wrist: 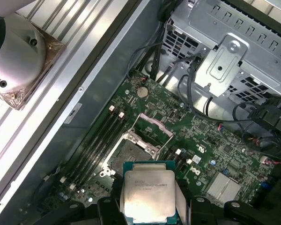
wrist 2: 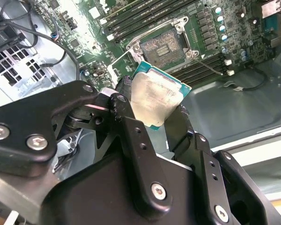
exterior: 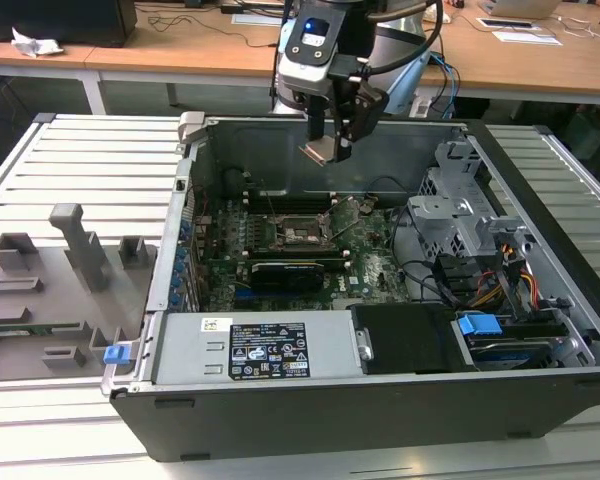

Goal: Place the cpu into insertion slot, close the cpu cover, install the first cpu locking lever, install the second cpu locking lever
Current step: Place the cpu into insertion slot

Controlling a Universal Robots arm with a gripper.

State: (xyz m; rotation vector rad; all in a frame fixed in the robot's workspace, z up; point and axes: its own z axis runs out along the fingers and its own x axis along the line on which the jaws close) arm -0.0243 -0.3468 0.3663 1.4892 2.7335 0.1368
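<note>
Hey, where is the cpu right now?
The cpu is gripped in the end effector, hanging in the air above the motherboard; in the exterior view it sits near the case's far wall, above the open insertion slot.

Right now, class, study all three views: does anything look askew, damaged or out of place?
Nothing stands out. The gripper is shut on the cpu, and the insertion slot lies open, with no visible damage.

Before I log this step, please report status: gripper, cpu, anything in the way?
Gripper shut on cpu, held above the open case. Insertion slot empty, cpu cover open. Nothing seen between cpu and slot.
</note>
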